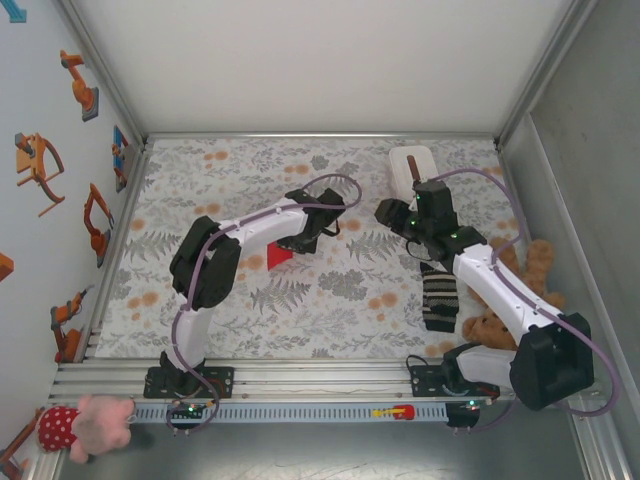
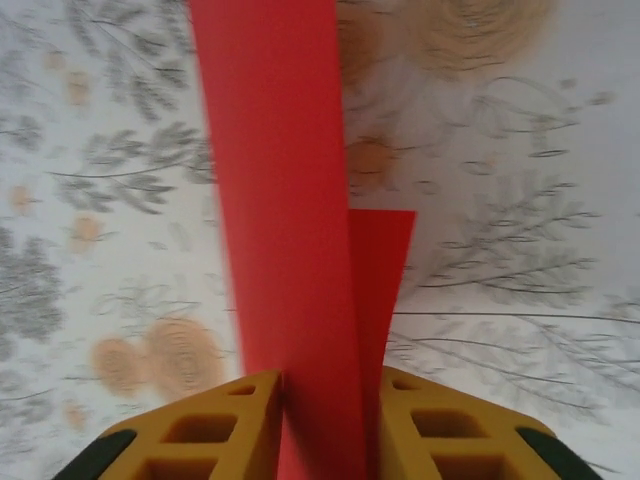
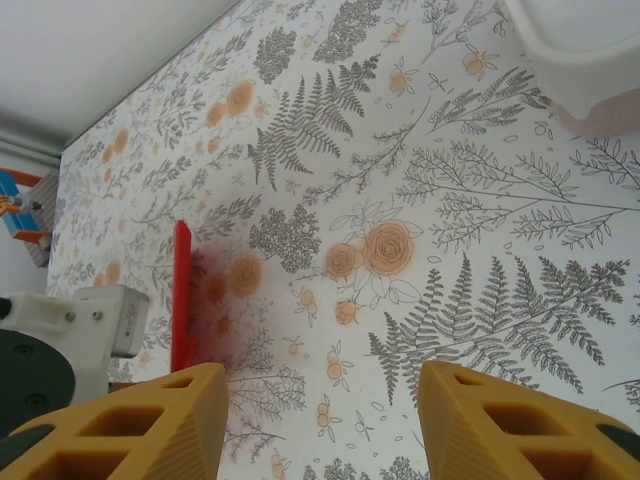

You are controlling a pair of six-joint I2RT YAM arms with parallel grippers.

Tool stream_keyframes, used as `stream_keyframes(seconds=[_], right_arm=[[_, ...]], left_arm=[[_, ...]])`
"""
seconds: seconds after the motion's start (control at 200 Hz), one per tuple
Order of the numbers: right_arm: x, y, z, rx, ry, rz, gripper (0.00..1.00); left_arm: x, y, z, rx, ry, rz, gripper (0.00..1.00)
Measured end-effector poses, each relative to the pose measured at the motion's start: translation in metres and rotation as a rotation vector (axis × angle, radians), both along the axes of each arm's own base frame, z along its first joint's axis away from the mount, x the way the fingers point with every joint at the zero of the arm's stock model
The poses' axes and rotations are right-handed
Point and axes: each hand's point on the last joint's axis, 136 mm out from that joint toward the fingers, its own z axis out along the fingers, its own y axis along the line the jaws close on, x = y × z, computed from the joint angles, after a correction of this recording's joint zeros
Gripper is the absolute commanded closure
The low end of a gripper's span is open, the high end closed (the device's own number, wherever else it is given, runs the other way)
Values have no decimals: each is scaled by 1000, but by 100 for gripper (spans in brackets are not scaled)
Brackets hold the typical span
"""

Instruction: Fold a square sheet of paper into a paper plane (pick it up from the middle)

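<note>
Bright red and thin, the square sheet of paper [image 2: 290,200] is creased into a narrow shape and sits near the middle of the flower-printed counter [image 1: 350,300], under the front end of the left arm. In the left wrist view it runs as a long red band straight away from the camera and passes between the two yellow fingers of the left pincer [image 2: 330,385]. Its long axis therefore follows the direction in which this pincer points. I cannot tell if these fingers press on the paper or only stand at its two sides.

Seen from the right wrist, the same paper [image 3: 181,290] looks like a thin upright strip, so it seems to stand on its edge. It lies ahead and to the left of the right pincer [image 3: 320,370], well apart from it. That pincer is released, its fingers wide and with nothing between them.

The left arm is clearly nearer, so I judge that the next fold depends on it, with the right arm having to reach leftward to help.
</note>
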Motion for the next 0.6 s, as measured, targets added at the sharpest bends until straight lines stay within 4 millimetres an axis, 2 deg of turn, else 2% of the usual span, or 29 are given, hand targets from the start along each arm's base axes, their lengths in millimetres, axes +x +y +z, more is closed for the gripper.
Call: stream_keyframes(seconds=[0.13, 0.265, 0.3, 0.336, 0.441, 0.511, 0.601], right_arm=[[-1, 0, -2, 5, 14, -6, 49], [-1, 2, -8, 10, 33, 3, 47], [-1, 4, -12, 12, 47, 10, 46], [-1, 6, -17, 11, 61, 17, 41], [-1, 15, -36, 7, 115, 45, 41], [-5, 26, -50, -4, 150, 77, 42], [-12, 50, -68, -27, 201, 140, 47]], left_arm=[[-9, -22, -18, -161, 72, 6, 51], [-21, -32, -27, -331, 143, 21, 40], [-23, -33, -26, -381, 155, 28, 38], [-23, -33, -21, -434, 160, 36, 36], [-16, -28, 1, -570, 131, 68, 27], [-9, -18, 16, -628, 91, 93, 20], [-2, 4, 29, -668, 37, 144, 14]])
